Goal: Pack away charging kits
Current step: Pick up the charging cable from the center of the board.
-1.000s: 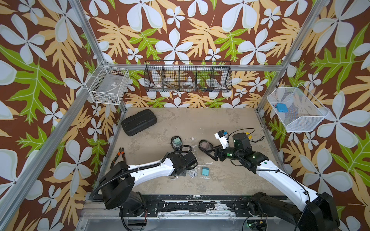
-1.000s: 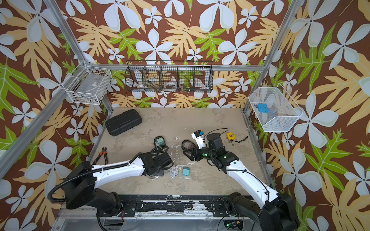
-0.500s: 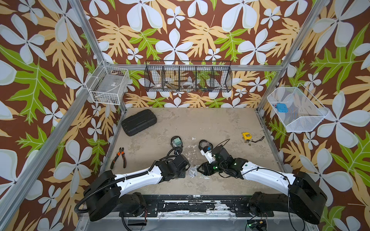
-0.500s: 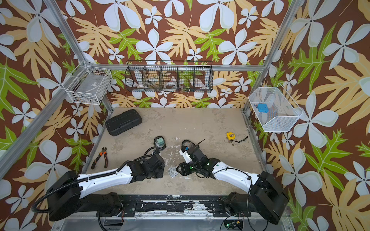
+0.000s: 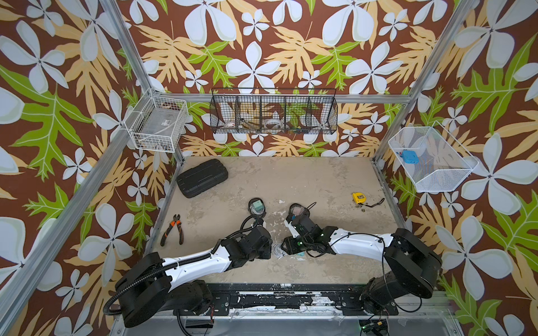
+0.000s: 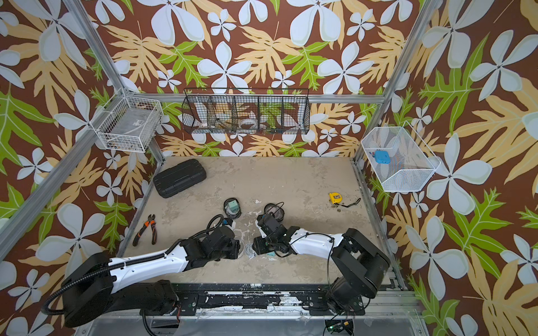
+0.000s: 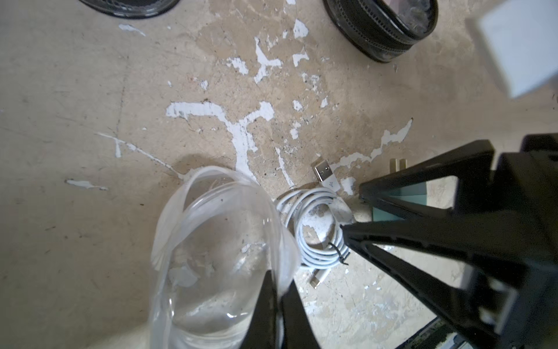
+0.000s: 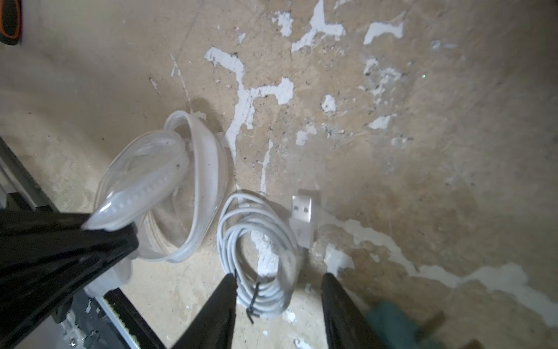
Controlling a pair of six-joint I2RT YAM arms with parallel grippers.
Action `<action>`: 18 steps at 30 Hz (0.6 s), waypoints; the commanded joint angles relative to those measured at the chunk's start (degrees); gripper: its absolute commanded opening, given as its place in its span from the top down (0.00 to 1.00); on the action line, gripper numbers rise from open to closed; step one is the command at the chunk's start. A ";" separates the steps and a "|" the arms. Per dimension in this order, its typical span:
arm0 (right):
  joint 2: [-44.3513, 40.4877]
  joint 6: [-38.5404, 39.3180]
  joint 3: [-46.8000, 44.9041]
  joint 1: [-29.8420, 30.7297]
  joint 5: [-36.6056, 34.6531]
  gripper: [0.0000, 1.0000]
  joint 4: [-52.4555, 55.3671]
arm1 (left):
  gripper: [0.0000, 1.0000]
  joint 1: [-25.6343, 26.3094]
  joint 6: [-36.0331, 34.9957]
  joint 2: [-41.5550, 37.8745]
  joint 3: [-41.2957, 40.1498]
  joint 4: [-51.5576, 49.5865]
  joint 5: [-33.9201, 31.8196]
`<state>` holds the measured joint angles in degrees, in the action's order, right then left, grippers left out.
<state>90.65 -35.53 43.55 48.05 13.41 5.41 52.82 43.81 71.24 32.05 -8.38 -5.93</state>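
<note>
The coiled white cable lies near the front centre of the table. Its oval's long axis runs front to rear, with the USB plug pointing rearward. Its tied end sits between the parted jaws of the right gripper, which grips nothing. The left gripper is pinched tight on the raised lid of the clear pouch, which lies just beside the cable and parallel to it.

left arm: white shell, black joints, black hose | right arm: same, green LED | fingers: black, tapered

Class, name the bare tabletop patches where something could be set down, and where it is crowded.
Free: the back strip between black case and tape measure. Crowded: the centre, around coiled cable, clear pouch and both black-rimmed pouches.
</note>
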 commanded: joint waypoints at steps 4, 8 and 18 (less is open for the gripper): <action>4.13 1.86 2.76 2.13 -3.48 0.54 2.56 | 1.00 -0.88 0.31 -0.26 -0.51 2.75 0.56; 5.59 1.22 2.68 3.43 -3.86 0.56 2.73 | 1.00 -1.23 0.16 -0.06 -0.16 3.13 0.52; 5.95 0.36 1.57 6.04 -7.01 0.57 4.91 | 1.00 -1.66 -0.03 -0.05 0.49 2.80 0.72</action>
<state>96.40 -34.28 46.17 53.93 7.84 1.56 51.48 43.83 71.37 31.94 -6.22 -5.45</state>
